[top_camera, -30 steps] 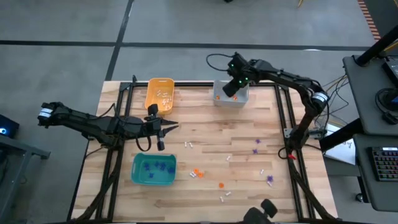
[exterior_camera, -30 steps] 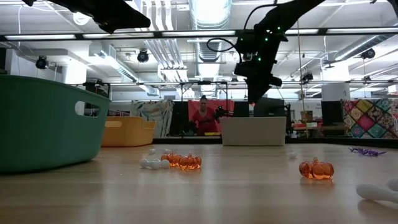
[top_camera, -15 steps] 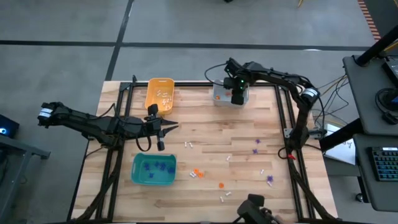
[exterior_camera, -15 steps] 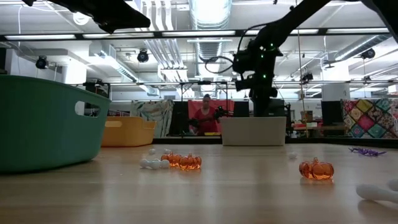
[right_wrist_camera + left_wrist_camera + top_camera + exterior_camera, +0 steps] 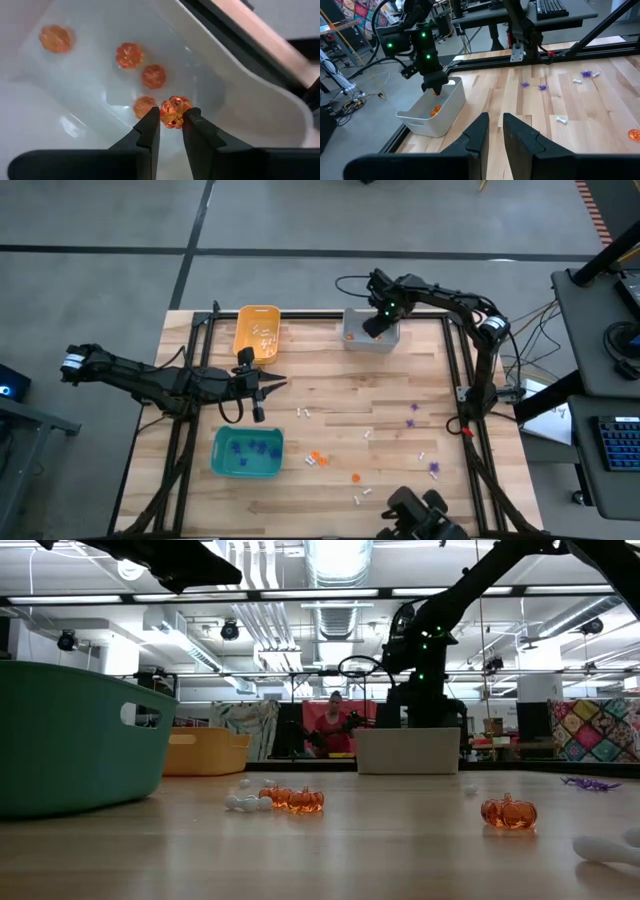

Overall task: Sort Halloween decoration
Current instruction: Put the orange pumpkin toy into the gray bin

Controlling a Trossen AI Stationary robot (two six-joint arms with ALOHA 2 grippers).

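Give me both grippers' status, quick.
Left gripper: fingers nearly together, holding nothing, hovering over the table.
Right gripper: over the grey bin, an orange pumpkin between its fingers.

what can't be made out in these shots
- Inside of the teal plastic bin: low view shows only its outer wall.
- Contents of the orange-yellow plastic bin: high view, too small to count.
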